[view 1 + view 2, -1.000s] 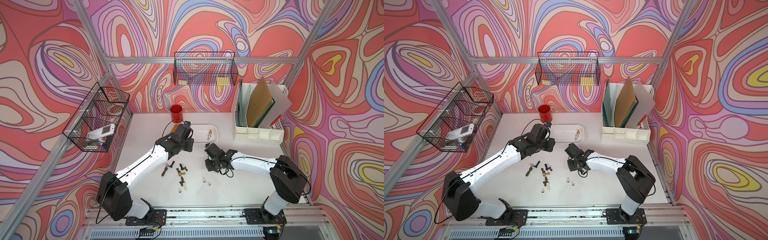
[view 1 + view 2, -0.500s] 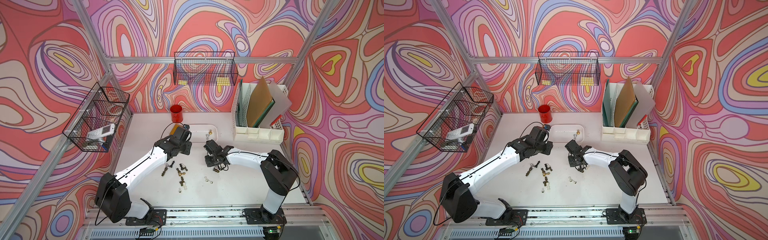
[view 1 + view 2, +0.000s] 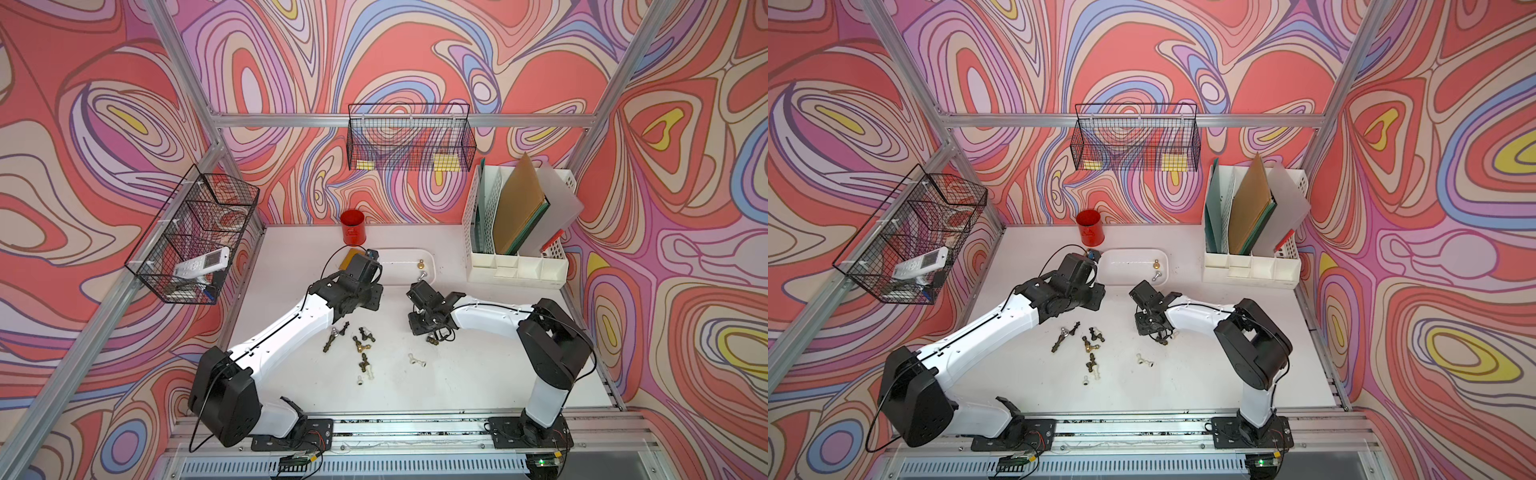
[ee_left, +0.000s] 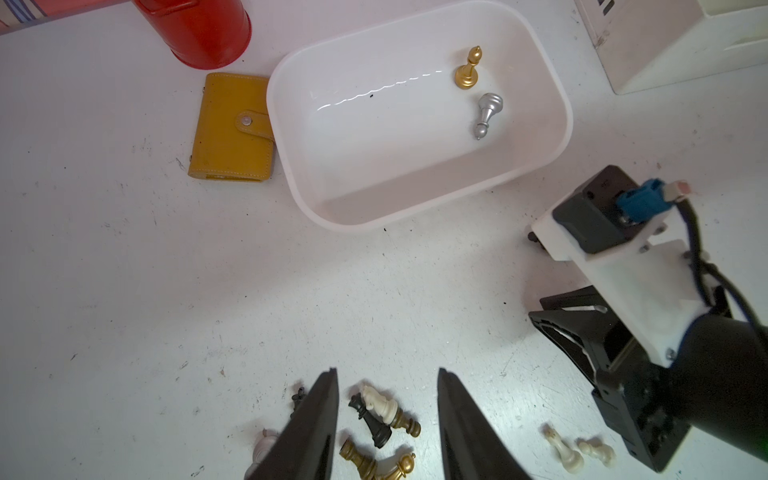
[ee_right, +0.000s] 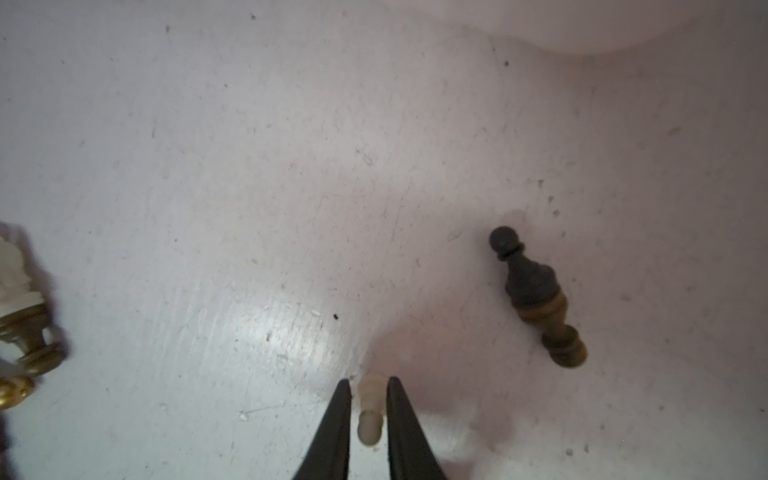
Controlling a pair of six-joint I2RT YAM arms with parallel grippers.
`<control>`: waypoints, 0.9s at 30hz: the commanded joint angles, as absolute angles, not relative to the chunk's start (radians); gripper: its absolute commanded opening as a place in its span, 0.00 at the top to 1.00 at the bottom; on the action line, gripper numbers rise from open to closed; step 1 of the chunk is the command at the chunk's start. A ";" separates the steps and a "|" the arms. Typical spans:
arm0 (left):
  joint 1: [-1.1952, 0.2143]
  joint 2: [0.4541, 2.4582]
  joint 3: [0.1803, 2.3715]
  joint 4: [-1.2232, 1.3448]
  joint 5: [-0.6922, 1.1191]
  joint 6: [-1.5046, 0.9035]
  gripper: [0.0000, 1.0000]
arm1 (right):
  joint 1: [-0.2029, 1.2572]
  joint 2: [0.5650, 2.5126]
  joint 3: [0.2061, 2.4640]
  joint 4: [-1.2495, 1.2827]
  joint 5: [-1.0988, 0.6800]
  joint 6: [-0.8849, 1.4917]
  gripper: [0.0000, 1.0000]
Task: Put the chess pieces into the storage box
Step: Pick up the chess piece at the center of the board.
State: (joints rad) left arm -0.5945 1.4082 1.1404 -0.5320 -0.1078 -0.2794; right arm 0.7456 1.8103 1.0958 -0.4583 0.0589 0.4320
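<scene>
While a gold bishop (image 4: 467, 68) stands and a silver pawn (image 4: 486, 114) lies at the right end of the storage box (image 3: 399, 270), most of the chess pieces (image 3: 365, 362) lie scattered on the white surface (image 3: 478, 374), nearer than the box and left of centre. The right arm (image 3: 486, 320) reaches down just near of the box's right end. The right jaws are drawn narrow on either side of a white pawn (image 5: 370, 409) lying on the surface, with a sliver of space showing on each side; whether they pinch it cannot be told. A dark pawn with a bronze base (image 5: 536, 291) lies on its side close by, untouched. The left arm (image 3: 291, 328) is poised at the box's near-left corner, the left jaws part open and holding nothing. Through its wrist camera the black fingers (image 4: 316, 424) frame a heap (image 4: 376, 411) of toppled figures in black, cream and bronze. Two cream pieces (image 4: 577, 453) lie apart to the right of that heap. A yellow wallet (image 4: 232, 129) lies just beside the box's left end, a red cup (image 3: 353, 227) stands beyond it at the far wall, and a white file organiser (image 3: 515, 232) stands at far right.
</scene>
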 commanded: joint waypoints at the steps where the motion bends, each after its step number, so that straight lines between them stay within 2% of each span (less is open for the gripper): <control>1: -0.586 1.379 1.128 -0.540 -0.118 -0.266 0.56 | 0.744 1.815 1.088 -0.456 0.063 0.438 0.81; 9: -0.586 1.366 1.127 -0.540 -0.115 -0.273 0.57 | 0.744 1.778 1.127 -0.480 0.048 0.426 0.92; 18: -0.586 1.323 1.098 -0.554 -0.100 -0.289 0.58 | 0.710 1.744 1.304 -0.566 0.070 0.345 0.93; 21: -0.586 1.306 1.079 -0.559 -0.083 -0.304 0.58 | 0.649 1.765 1.382 -0.554 0.025 0.320 0.93; 27: -0.585 1.278 1.033 -0.559 -0.045 -0.333 0.58 | 0.535 1.952 1.589 -0.530 -0.004 0.251 0.93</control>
State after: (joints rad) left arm -0.5938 1.2972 1.0527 -0.5392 -0.0734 -0.3111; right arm 0.5678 1.8645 1.5322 -0.5350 0.0162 0.3016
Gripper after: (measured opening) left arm 0.415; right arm 0.092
